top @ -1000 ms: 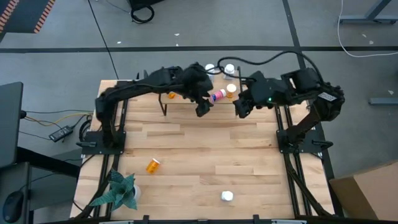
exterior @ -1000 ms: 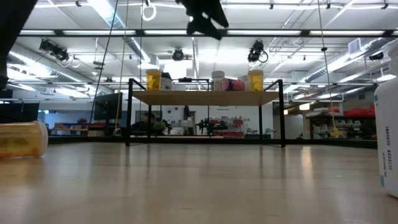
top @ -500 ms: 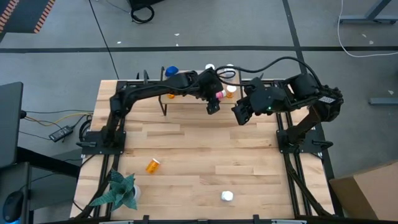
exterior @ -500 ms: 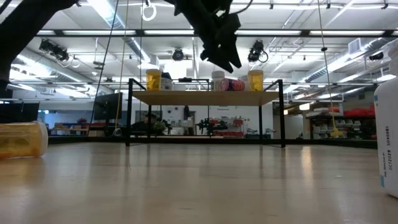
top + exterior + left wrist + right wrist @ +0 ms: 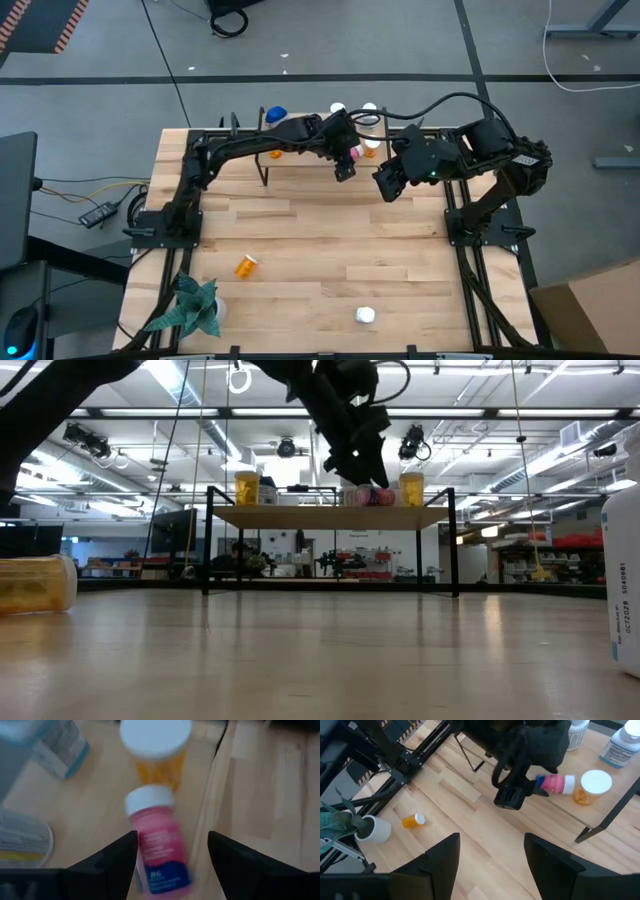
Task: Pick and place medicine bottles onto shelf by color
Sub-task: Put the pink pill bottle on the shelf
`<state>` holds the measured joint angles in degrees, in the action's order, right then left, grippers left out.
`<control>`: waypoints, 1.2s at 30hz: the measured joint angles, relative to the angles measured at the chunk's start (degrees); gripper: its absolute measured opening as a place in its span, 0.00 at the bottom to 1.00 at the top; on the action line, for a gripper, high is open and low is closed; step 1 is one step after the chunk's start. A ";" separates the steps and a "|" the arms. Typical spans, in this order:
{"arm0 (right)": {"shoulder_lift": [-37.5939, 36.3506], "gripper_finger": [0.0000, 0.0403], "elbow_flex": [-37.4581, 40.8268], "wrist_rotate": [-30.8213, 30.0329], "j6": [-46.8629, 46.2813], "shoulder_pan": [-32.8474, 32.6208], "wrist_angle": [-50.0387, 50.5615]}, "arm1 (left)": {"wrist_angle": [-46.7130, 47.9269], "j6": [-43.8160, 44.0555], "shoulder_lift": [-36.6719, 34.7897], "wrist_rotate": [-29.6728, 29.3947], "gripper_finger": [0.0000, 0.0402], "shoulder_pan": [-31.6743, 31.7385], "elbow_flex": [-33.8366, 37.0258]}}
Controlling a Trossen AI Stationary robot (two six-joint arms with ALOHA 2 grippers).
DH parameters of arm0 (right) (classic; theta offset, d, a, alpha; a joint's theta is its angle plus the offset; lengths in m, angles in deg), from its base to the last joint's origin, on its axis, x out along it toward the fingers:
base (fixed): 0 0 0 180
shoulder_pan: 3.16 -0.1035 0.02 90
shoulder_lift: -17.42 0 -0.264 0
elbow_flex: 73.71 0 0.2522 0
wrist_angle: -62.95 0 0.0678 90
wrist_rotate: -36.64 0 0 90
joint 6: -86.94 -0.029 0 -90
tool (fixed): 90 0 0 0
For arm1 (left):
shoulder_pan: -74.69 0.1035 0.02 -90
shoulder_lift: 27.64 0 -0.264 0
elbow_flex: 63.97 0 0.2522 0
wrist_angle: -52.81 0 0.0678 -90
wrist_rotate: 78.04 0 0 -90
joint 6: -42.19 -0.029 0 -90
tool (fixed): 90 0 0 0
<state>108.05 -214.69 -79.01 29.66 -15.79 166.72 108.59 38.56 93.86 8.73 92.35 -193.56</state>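
The shelf (image 5: 330, 516) stands at the table's far edge, with orange bottles (image 5: 247, 488) (image 5: 411, 489) and white ones upright on it. A pink bottle (image 5: 159, 842) with a white cap lies on its side on the board beside an orange bottle (image 5: 156, 750). My left gripper (image 5: 345, 168) hangs open just above the pink bottle, one finger on either side of it and apart from it. My right gripper (image 5: 385, 185) is open and empty, in front of the shelf's right part. An orange bottle (image 5: 246, 266) lies on the table and a white one (image 5: 365, 316) stands there.
A green plant in a white pot (image 5: 190, 305) stands at the table's near left corner. A blue-lidded bottle (image 5: 275, 115) and white-capped ones (image 5: 338, 108) stand along the shelf's far side. The shelf's thin black legs (image 5: 453, 545) rest on the table.
My left gripper has gone toward the table's right edge and down, from high above the shelf to just over the lying pink bottle. The bottles have kept their places.
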 joint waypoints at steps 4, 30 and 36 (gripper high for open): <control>0.00 0.57 0.00 -0.02 0.51 0.00 0.00 | 0.43 0.34 1.21 0.04 0.61 0.08 0.02; -1.52 0.57 0.04 -3.06 12.48 8.53 -0.02 | 4.06 4.98 -7.11 2.33 0.39 1.56 0.11; -2.15 0.57 0.02 10.22 17.07 20.56 -0.02 | -3.73 7.55 -13.16 5.66 0.41 1.91 0.09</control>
<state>105.91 -214.67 -68.79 46.73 4.77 166.70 104.86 46.10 80.70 14.39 94.26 -193.47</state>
